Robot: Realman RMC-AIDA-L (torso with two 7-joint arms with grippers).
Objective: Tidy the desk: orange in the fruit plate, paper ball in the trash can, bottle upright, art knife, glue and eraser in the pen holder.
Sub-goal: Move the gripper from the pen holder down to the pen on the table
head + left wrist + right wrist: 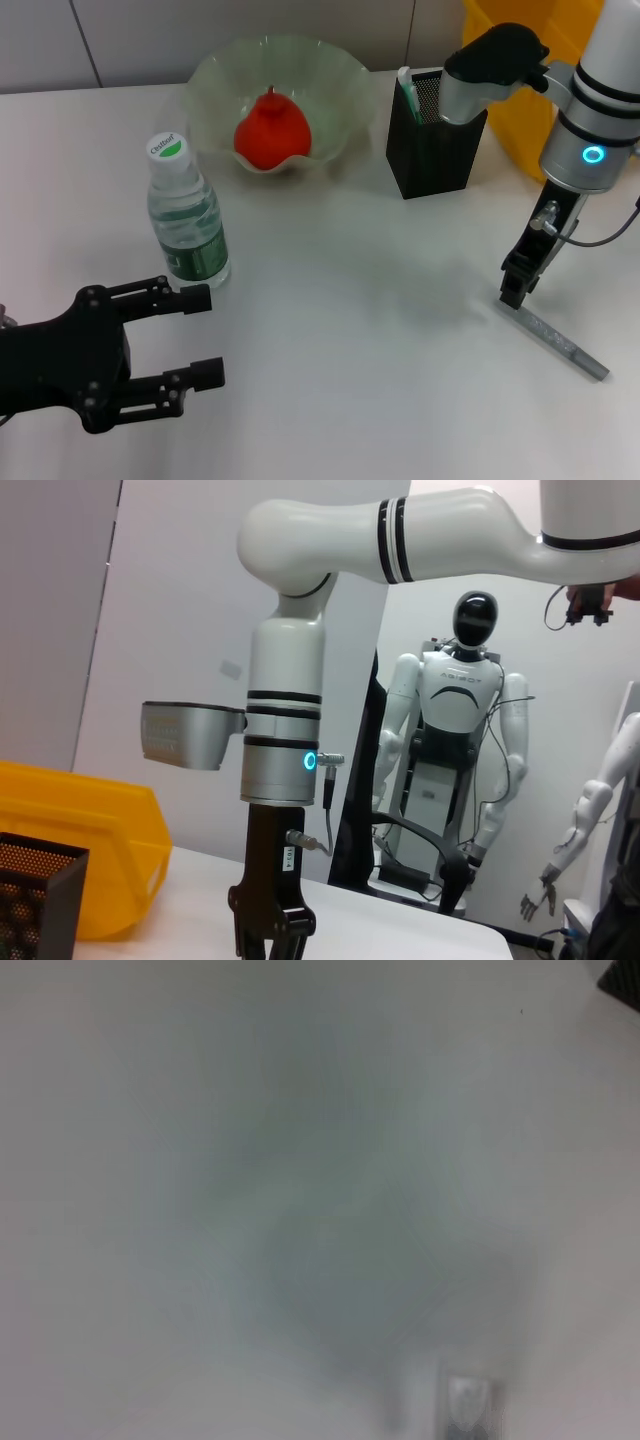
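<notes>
Right gripper (513, 296) down at the art knife's (560, 343) far end by the desk's (360, 330) right edge, fingers near-closed (grip impossible to tell). Left gripper (203, 336) open, empty, beside upright bottle (187, 215). Orange (271, 130) in fruit plate (330, 75).

Count on the surface (350, 350): 1 orange (271, 131), 1 fruit plate (340, 75), 1 bottle (187, 215), 1 pen holder (435, 150), 1 trash can (520, 110), 1 art knife (560, 343). Grippers: 2, left gripper (200, 335) and right gripper (513, 290).
</notes>
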